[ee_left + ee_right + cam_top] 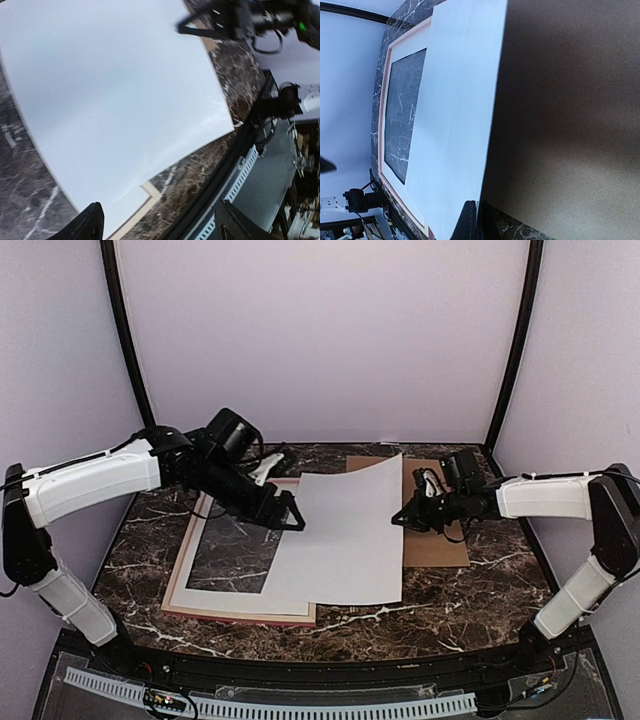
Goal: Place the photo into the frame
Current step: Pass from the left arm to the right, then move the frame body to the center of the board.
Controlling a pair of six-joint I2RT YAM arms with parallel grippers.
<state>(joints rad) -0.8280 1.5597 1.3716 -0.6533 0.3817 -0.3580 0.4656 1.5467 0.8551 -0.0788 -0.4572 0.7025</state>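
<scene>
– Table [450,612] contents, quick?
– Marble top. Pink frame [240,616] sits left with white mat [228,598] in it. The photo [345,540] lies white side up, overlapping frame and brown board [440,545].
– Grippers?
– Jaws apart on left gripper [293,520], at photo's left edge; right gripper [400,520] pinched shut on photo's right edge, that edge raised.

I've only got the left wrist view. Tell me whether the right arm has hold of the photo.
Observer: Yes. The right wrist view shows the right gripper with its jaws shut on the right edge of the photo.
Operator: Report what's under its left part.
Observer: The frame, holding a white mat with an open window.
Operator: Now the right part.
Observer: A brown backing board lies beneath it.
</scene>
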